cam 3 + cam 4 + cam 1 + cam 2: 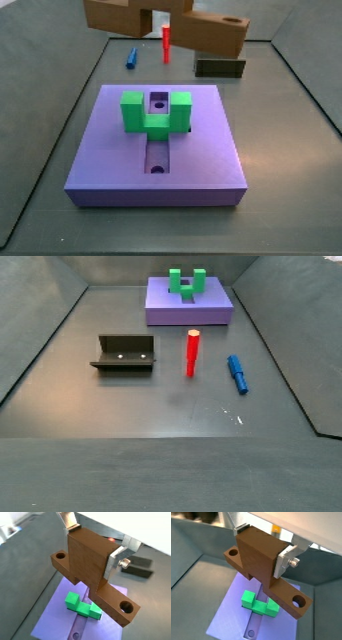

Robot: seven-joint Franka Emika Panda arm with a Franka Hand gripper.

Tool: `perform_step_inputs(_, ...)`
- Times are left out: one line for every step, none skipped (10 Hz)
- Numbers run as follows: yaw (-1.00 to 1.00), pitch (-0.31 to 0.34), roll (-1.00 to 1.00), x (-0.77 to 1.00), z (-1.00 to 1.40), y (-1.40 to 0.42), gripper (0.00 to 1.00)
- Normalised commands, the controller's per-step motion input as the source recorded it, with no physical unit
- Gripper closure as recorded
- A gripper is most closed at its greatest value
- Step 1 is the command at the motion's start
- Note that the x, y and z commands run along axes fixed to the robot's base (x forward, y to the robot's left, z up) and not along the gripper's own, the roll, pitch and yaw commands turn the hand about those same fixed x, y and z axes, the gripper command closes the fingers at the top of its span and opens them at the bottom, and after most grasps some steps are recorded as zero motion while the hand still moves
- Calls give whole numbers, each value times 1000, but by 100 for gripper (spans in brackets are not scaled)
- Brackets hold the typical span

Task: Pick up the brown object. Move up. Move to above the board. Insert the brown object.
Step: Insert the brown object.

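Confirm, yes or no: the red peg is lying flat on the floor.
No. In a side view the red peg stands upright on the floor, between the fixture and the blue peg.

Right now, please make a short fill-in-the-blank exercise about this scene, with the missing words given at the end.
1. The gripper, high above the board, is shut on the ____ object.
2. The U-shaped block on the board is ____ in colour.
3. The red peg stands ____ on the floor.
4. The pen-like piece lying beside the peg is ____.

Missing words: brown; green; upright; blue
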Motion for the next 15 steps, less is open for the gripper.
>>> perform_step_inputs(-780,-56,-13,-251,-180,-103,100)
perform_step_inputs(-717,0,40,-251,-74,-151,100)
perform_step_inputs(-697,0,41,-191,-34,-211,100)
perform_step_inputs(-843,-126,0,0,-69,-157,100)
perform_step_inputs(-911,-163,0,57,-97,-54,100)
perform_step_inputs(-917,-180,0,54,-97,-9,100)
perform_step_inputs(-809,-199,0,186,-211,0,100)
perform_step_inputs(-831,-174,0,214,-274,0,100)
perform_step_inputs(-903,-156,33,166,-366,0,100)
perform_step_inputs(-943,-140,0,137,-306,0,100)
perform_step_inputs(-991,-99,0,100,-343,0,100)
perform_step_inputs(-1000,-71,19,69,-357,0,100)
perform_step_inputs(-1000,-56,9,34,-297,0,100)
perform_step_inputs(-1000,-56,0,29,-274,6,100)
perform_step_inputs(-1000,-53,0,29,-271,6,100)
